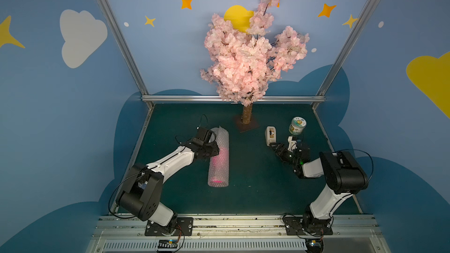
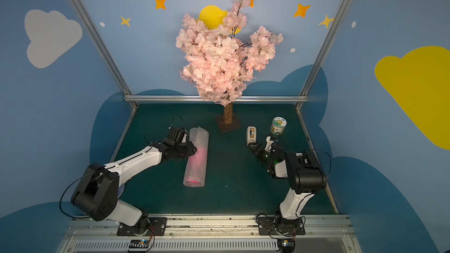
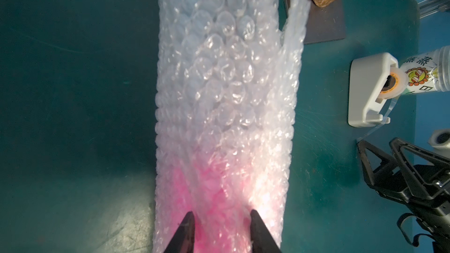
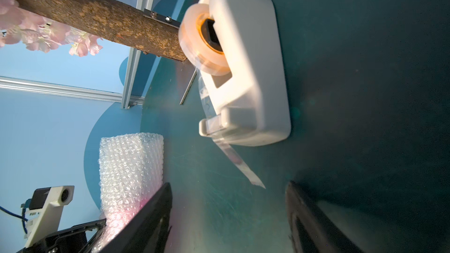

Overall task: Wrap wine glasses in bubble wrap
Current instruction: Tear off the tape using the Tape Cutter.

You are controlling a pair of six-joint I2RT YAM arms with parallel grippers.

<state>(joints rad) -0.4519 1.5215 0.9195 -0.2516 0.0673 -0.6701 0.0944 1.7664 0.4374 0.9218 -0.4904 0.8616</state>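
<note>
Goblet (image 1: 219,164) rolled inside bubble wrap (image 1: 222,138), tape not yet on.
On the tabletop (image 1: 255,191) the bubble wrap lies as a long tube on the left arm's side, running front to back. The goblet shows pink through its nearer half, so wrapping looks done and only sealing remains. The left gripper (image 3: 221,215) bears down over the pink part, jaws clenched part-way into the film, probably so the springy sheet cannot unroll. The right gripper (image 4: 229,183), released with jaws spread and nothing between them, faces the dispenser (image 4: 246,57), well apart from the tube. The loose tape (image 4: 238,164) hanging off its cutter points into that gap, likely the next thing to pinch.
</note>
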